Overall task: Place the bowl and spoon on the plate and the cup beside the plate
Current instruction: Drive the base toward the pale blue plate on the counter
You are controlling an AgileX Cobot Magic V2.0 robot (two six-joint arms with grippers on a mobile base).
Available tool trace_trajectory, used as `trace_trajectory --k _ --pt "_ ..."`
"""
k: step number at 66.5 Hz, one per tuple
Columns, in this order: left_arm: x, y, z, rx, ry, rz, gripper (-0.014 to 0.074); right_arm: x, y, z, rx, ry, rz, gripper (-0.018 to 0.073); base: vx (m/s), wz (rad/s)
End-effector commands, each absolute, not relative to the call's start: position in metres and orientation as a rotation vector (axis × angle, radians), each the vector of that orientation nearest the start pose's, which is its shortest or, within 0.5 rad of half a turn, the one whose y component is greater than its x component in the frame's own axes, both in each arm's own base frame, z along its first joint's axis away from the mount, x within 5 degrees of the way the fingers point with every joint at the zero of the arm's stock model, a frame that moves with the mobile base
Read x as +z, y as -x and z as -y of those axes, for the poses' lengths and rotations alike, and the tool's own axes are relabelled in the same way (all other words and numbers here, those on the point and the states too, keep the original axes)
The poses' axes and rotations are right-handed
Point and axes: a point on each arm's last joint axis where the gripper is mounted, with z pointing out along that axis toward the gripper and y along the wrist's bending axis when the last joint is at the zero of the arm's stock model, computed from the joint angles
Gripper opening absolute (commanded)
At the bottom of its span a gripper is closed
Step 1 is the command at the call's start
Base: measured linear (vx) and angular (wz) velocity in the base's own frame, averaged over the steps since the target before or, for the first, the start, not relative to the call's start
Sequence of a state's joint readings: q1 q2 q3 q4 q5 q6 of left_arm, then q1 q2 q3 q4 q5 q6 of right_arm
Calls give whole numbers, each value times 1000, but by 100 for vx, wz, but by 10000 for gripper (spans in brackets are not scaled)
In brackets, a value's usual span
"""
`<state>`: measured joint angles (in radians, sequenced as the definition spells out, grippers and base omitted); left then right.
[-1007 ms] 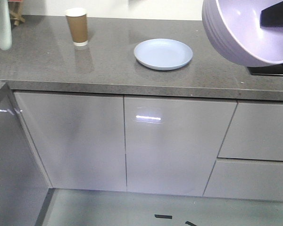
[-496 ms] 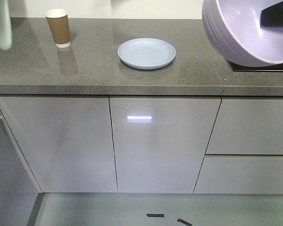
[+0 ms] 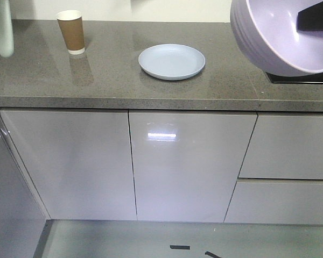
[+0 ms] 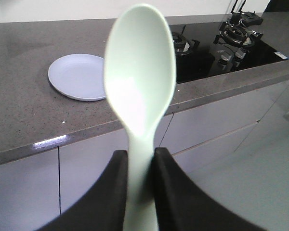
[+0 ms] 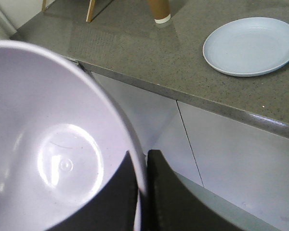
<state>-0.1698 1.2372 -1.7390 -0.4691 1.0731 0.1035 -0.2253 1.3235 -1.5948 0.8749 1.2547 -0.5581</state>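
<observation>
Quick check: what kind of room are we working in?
Most likely a home-style kitchen. A grey speckled countertop runs over glossy cabinet doors and drawers, and the left wrist view shows a black gas hob with burners set into it.

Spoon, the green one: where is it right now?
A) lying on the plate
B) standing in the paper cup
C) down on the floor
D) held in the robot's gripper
D: in the left wrist view the spoon has its handle pinched in the left gripper, scoop pointing up, while the plate lies apart on the countertop.
</observation>
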Motion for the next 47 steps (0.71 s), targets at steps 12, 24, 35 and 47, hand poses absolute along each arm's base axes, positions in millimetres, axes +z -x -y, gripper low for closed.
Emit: trace_trajectory --k 12,24,35,47 --pt "540 -199 73 -634 -289 -1895 -7 491 -240 -15 702 384 -1998 -6 3 2" --pt "540 -199 73 -634 -289 -1895 -7 491 -240 -15 702 384 -1998 -6 4 -1" --pt "540 -199 73 -634 -289 -1895 -7 491 -240 -15 702 384 -1998 -6 5 -5" --pt "540 -199 73 -634 -289 -1895 -7 491 -240 -15 702 384 -1998 -6 5 -8"
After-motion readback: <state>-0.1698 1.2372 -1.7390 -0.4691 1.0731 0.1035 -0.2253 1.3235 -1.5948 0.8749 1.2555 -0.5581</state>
